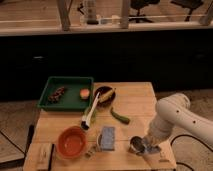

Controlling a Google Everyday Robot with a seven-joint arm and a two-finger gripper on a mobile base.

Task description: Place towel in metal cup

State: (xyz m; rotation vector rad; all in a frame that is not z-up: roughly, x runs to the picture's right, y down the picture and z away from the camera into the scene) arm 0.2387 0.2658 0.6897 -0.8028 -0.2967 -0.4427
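The metal cup (135, 145) is a short silvery cylinder with a dark inside, standing near the front right of the wooden table (135, 100). My gripper (146, 145) is low over the table, right beside the cup on its right, at the end of the white arm (172, 112) that comes in from the right. A small pale grey-blue patch, which looks like the towel (153, 149), shows at the gripper, just right of the cup. The gripper hides most of it. I cannot tell whether the towel is held or lying on the table.
A thick blue-grey block (107, 137) lies left of the cup, and an orange bowl (72, 142) further left. A green vegetable (120, 116), a long-handled brush (90, 114), a black bowl (104, 94) and a green tray (66, 93) sit behind. The table's front edge is close.
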